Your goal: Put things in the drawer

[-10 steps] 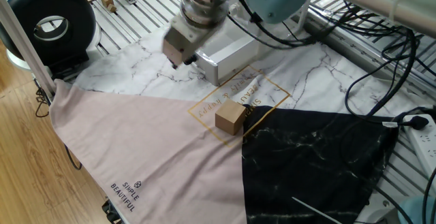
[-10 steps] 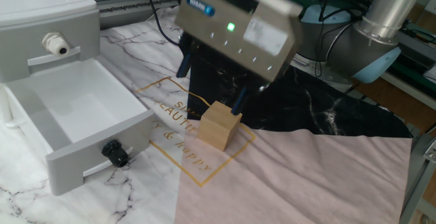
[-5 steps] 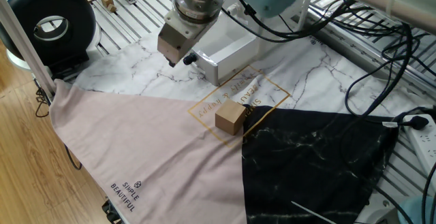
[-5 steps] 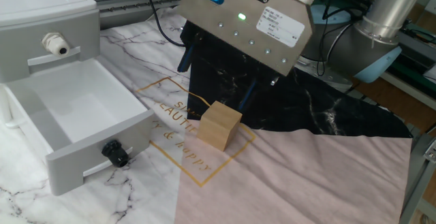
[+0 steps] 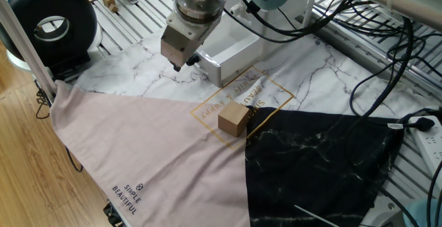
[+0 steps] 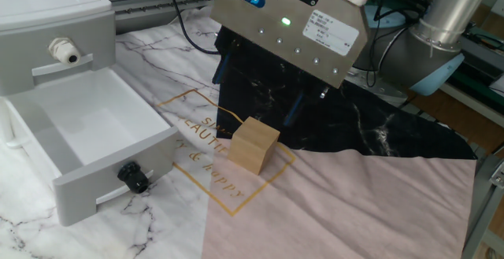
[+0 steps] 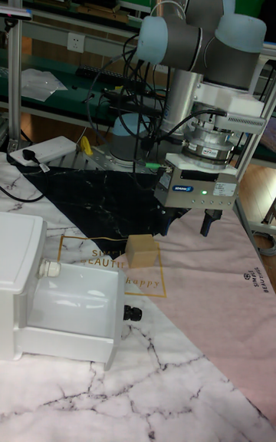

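The tan-brown cube sits on the gold-printed square of the mat, touching nothing. Left of it in the other fixed view, the white drawer stands pulled out of its cabinet and looks empty, its black knob facing front. My gripper hangs tilted above and just behind the cube. It is open, its dark fingers spread wider than the cube with nothing between them.
A pink cloth and a black marble sheet cover the near table. A black round device stands at one corner. Cables and a power strip lie along the side, and tiny wooden blocks sit far off.
My gripper has risen a little and shifted slightly sideways above the cube, its fingers staying open. The cube and the drawer have not moved.
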`<act>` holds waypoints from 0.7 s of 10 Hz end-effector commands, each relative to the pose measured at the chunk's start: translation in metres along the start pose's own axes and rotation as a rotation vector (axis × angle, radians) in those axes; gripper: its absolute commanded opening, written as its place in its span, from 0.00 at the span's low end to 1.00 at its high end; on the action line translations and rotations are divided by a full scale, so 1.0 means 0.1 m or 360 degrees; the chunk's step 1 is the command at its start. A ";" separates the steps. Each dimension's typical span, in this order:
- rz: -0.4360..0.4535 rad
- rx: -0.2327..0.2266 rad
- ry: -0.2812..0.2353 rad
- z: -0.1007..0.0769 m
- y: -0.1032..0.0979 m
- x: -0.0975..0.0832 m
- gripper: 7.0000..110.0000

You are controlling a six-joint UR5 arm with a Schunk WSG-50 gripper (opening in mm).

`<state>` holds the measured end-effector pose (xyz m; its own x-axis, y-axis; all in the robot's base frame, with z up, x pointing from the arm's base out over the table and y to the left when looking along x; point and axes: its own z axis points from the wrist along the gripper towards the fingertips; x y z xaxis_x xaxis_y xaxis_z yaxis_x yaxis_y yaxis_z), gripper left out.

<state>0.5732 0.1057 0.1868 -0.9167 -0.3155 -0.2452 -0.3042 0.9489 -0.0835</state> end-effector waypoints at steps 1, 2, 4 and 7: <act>-0.0045 -0.0043 -0.0176 -0.08 -0.06 -0.30 0.00; -0.0129 0.0021 -0.0276 -0.14 -0.18 -0.46 0.15; -0.0073 -0.0020 -0.0435 -0.34 -0.04 -0.67 0.15; -0.0229 0.0034 -0.0474 -0.35 -0.12 -0.69 0.15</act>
<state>0.6233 0.1164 0.2280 -0.7939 -0.3920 -0.4647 -0.3794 0.9167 -0.1252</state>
